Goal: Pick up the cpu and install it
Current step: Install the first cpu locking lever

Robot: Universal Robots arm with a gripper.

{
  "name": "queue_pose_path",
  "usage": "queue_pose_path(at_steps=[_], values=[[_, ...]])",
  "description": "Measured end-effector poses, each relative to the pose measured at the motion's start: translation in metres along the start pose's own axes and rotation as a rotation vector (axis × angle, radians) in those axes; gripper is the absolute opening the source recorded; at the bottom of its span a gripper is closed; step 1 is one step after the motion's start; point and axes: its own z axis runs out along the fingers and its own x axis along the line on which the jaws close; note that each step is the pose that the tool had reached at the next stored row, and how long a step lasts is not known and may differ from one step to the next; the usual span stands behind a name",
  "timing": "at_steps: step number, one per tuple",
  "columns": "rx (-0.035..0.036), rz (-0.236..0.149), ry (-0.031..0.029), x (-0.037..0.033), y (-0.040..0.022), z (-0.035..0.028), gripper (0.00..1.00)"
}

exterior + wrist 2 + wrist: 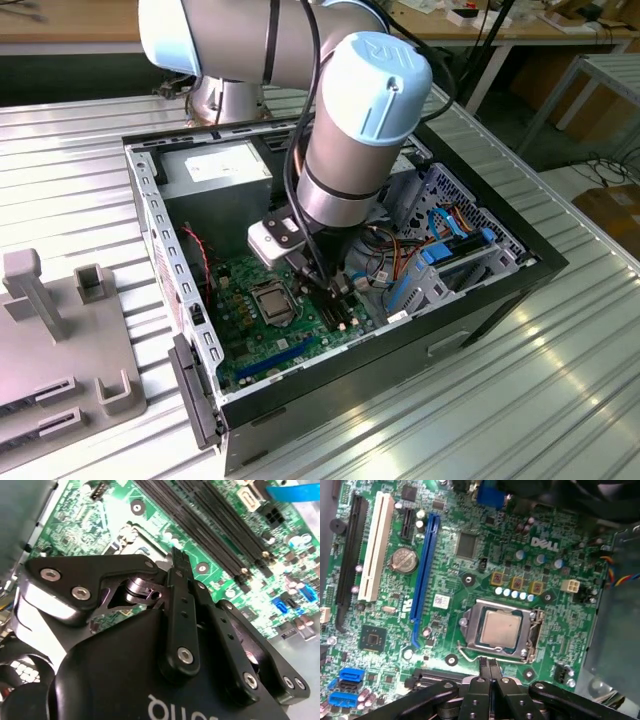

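Observation:
The cpu [501, 628], a small square chip with a silvery top, lies flat inside the metal-framed socket [530, 635] on the green motherboard [470, 570]. My gripper [489, 664] hovers just beside the socket's edge, near its wire lever, with the two black fingers pressed together and nothing visible between them. In the second wrist view the gripper [178, 556] points down at the motherboard [225, 545]. The exterior view has the gripper [337, 293] low inside the open computer case [350, 400], just to the exterior view's right of the socket [272, 300].
Black memory slots [210, 515] run close by the fingers. White [375, 550] and blue [425, 570] expansion slots and a coin battery [404, 560] lie farther off. A power supply [215, 170] and a drive cage with blue cables [450, 250] crowd the case. A grey fixture [60, 330] stands outside.

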Motion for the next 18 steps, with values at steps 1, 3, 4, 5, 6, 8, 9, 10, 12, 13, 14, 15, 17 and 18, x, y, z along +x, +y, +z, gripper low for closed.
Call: queue_pose_path(at_steps=[1, 3, 4, 5, 6, 8, 9, 10, 12, 13, 14, 15, 17, 18], values=[[-0.0001, 0.000, 0.0001, -0.0007, 0.0015, 0.0000, 0.11], [0.0002, 0.000, 0.0003, -0.0023, 0.0062, 0.0000, 0.11], [0.0008, 0.000, 0.0003, -0.0042, 0.0133, 0.0000, 0.11], [0.0012, 0.000, 0.0004, -0.0047, 0.0152, 0.0000, 0.11], [0.0013, 0.000, 0.0004, -0.0047, 0.0151, 0.0000, 0.11], [0.0013, -0.001, 0.0004, -0.0047, 0.0152, 0.0000, 0.11], [0.0013, -0.001, 0.0004, -0.0046, 0.0151, 0.0000, 0.11], [0.0013, -0.001, 0.0004, -0.0046, 0.0152, 0.0000, 0.11], [0.0013, -0.001, 0.0004, -0.0046, 0.0152, 0.0000, 0.11], [0.0013, 0.000, 0.0004, -0.0046, 0.0152, 0.0000, 0.11], [0.0012, -0.001, 0.0004, -0.0046, 0.0152, 0.0000, 0.11], [0.0013, -0.001, 0.0004, -0.0046, 0.0153, 0.0000, 0.11], [0.0013, -0.001, 0.0004, -0.0047, 0.0154, 0.0000, 0.11], [0.0013, -0.001, 0.0004, -0.0047, 0.0154, 0.0000, 0.11]])
